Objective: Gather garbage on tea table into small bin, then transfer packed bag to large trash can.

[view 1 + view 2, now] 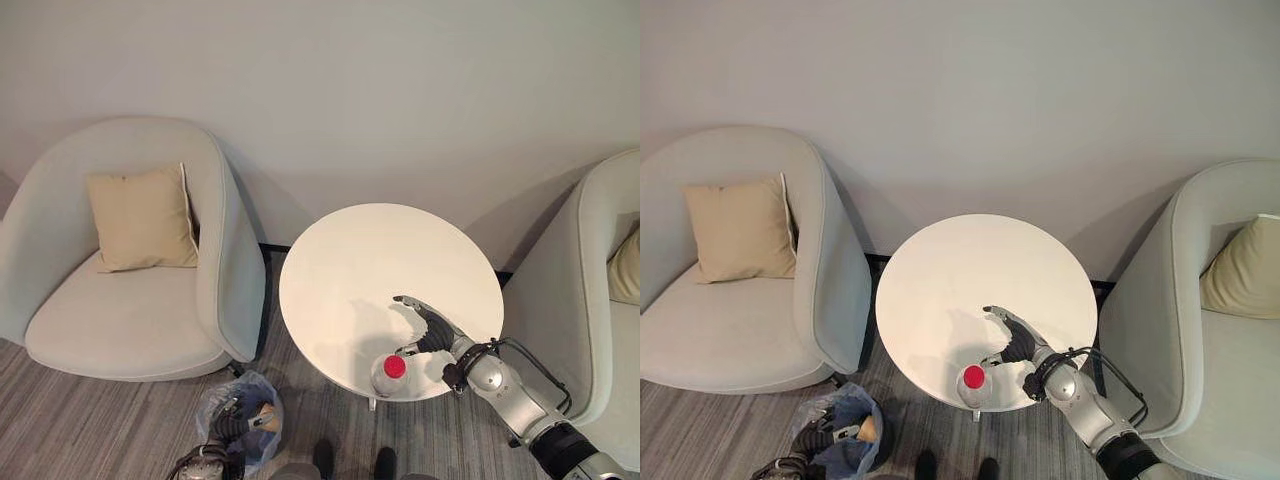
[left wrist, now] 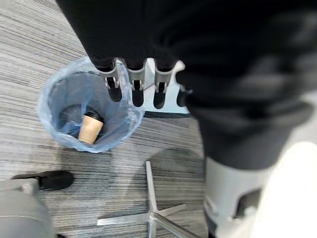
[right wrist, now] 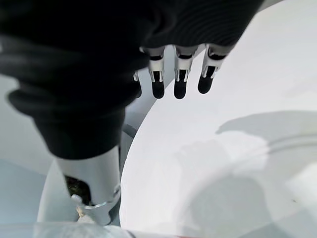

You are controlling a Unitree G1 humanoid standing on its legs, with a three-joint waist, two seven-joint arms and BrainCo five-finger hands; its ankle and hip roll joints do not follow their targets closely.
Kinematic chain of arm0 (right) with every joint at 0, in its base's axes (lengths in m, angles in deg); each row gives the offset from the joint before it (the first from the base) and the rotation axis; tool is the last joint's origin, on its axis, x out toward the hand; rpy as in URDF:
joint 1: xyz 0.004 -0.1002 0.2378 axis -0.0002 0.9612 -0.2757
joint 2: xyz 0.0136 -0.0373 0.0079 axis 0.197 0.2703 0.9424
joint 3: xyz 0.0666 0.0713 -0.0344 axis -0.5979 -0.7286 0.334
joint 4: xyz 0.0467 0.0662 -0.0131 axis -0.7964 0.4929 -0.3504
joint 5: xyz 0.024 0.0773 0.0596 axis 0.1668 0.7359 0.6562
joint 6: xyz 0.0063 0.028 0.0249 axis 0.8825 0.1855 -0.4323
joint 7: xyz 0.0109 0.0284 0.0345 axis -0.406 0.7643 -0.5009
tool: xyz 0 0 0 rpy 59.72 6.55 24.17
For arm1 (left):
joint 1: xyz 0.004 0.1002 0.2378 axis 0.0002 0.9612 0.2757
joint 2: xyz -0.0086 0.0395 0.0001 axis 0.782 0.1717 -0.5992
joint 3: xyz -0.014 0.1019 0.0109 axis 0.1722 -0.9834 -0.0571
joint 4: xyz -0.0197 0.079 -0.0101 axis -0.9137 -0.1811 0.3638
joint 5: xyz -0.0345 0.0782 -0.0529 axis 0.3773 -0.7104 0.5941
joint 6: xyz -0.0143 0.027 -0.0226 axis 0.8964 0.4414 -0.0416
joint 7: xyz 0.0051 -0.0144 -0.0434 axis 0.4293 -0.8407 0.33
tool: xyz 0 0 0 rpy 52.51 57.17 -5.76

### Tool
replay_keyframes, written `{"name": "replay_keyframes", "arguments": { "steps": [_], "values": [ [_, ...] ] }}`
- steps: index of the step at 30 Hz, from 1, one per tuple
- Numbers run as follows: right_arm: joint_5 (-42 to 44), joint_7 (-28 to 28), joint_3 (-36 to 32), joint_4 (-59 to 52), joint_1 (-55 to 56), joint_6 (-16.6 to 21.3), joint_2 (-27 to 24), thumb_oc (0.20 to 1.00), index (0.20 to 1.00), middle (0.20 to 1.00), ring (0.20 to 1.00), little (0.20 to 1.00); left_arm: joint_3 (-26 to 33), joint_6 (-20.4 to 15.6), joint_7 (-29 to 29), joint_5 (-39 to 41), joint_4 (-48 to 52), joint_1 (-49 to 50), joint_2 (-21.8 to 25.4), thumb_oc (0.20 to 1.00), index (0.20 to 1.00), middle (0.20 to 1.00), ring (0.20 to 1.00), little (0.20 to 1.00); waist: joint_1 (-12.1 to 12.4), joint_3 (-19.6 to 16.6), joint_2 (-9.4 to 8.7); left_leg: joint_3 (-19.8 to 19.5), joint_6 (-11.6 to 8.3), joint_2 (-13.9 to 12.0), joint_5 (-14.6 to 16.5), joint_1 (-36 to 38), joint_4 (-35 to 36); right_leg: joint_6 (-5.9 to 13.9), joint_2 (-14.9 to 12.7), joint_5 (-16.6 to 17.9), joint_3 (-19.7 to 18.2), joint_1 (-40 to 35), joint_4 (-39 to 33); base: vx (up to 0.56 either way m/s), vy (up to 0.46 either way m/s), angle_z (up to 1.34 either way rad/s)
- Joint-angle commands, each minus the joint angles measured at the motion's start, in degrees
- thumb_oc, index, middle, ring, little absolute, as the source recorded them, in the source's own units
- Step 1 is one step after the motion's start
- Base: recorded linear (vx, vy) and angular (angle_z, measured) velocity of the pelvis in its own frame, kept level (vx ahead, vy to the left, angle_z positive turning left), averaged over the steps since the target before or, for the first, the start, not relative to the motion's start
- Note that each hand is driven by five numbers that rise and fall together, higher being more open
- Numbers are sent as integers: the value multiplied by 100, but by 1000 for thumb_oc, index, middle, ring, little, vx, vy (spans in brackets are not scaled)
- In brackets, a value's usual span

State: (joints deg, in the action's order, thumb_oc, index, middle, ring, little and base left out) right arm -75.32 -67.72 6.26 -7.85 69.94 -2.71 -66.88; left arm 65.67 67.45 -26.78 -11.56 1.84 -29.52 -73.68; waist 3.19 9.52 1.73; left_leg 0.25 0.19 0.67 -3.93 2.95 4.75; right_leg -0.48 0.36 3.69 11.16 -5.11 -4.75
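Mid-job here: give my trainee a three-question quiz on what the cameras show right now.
1. True or false: the bottle with the red cap stands near the tea table's front edge.
2. What lies inside the small bin? A) a paper cup B) a cushion C) a shoe
3. Which hand is over the tea table?

Key: 1. True. 2. A, the paper cup. 3. The right hand, beside the bottle; the left hand hangs over the small bin.

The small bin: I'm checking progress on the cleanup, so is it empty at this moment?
No. In the left wrist view a brown paper cup with a dark lid lies inside the blue-lined small bin.
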Motion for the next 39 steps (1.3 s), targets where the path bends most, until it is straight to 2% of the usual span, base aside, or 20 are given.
{"name": "replay_keyframes", "arguments": {
  "steps": [1,14,24,39],
  "values": [
    [-321,67,157,-291,-132,94,-140,1000,1000,1000,1000,1000,-8,-204,17,-75,27,-320,202,1000,1000,1000,1000,1000,32,-30,-251,-45,-307,-26,407,-211,-408,384,-351,-1216,-35,-253,412,-63,-26,8],
    [-502,102,-344,-321,405,-7,-427,1000,1000,1000,1000,1000,36,-155,-80,-123,103,-205,256,1000,1000,1000,1000,1000,-68,-83,-221,19,-342,-71,353,-173,-430,337,-305,-1214,-83,-347,349,-25,-13,6],
    [-165,-380,-197,-815,572,118,-611,1000,1000,1000,1000,1000,72,-128,-141,-117,-21,-282,237,1000,1000,1000,1000,1000,-139,-84,-187,88,-392,-143,305,-157,-520,273,-234,-1260,-178,-401,379,-22,-12,-1],
    [246,-680,21,-1206,587,193,-660,1000,1000,1000,1000,1000,-95,-128,-193,-148,-169,-357,111,1000,1000,1000,1000,1000,-185,36,-107,61,-480,-226,164,-263,-640,202,-146,-1269,-167,-467,337,-9,-11,-3]
  ]
}}
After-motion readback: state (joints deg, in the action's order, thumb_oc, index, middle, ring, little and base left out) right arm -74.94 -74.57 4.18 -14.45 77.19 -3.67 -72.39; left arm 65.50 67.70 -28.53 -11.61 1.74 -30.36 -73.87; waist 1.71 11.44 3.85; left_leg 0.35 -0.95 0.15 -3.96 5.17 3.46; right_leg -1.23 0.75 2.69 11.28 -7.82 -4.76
